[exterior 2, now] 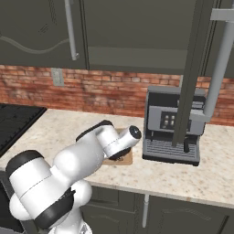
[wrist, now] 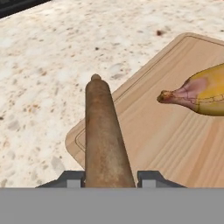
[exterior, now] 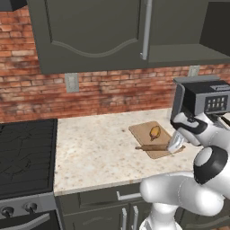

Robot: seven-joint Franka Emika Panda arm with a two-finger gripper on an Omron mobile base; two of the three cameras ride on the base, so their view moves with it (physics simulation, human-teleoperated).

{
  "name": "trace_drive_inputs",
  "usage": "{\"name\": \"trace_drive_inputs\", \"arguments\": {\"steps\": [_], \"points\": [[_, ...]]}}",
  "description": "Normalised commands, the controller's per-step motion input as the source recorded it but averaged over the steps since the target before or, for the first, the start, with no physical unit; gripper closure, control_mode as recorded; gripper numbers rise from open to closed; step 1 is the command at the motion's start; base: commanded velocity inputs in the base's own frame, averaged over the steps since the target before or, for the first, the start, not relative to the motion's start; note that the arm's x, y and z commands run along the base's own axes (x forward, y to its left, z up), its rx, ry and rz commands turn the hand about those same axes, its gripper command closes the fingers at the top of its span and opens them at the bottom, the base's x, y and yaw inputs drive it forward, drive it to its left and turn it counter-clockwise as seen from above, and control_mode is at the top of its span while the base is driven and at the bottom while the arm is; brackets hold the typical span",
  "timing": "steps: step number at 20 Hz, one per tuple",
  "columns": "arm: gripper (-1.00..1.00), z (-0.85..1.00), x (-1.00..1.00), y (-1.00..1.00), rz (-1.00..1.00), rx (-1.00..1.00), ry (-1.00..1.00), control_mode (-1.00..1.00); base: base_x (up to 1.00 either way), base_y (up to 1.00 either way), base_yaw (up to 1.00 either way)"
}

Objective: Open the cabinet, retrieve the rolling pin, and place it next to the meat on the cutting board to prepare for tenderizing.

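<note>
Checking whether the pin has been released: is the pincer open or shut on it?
Shut on it: in the hand view the pincer fingers sit against both sides of the rolling pin.

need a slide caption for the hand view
Gripper holds the rolling pin over the cutting board, beside the meat.

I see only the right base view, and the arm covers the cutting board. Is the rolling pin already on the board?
Observer: Yes. In the left base view the rolling pin lies across the near part of the cutting board, its left end over the counter.
Operator: And where is the meat?
Observer: On the board behind the pin, apart from it: the meat does not touch it.
Operator: Has the gripper let go?
Observer: In the hand view the pin runs between the two fingers, which stand close at both sides; I cannot tell whether they press it.
</note>
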Motion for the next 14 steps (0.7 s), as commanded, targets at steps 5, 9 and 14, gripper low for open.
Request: {"name": "trace_drive_inputs", "arguments": {"steps": [5, 9, 14], "points": [[-1.0, -0.03, 0.06, -0.03, 0.07, 0.0, -0.09, -1.0, 0.0, 0.0, 0.0], [-1.0, 0.0, -0.02, 0.0, 0.06, 0.0, -0.13, -1.0, 0.0, 0.0, 0.0], [-1.0, 0.22, -0.09, 0.03, 0.03, 0.0, -0.07, -1.0, 0.0, 0.0, 0.0]]}}
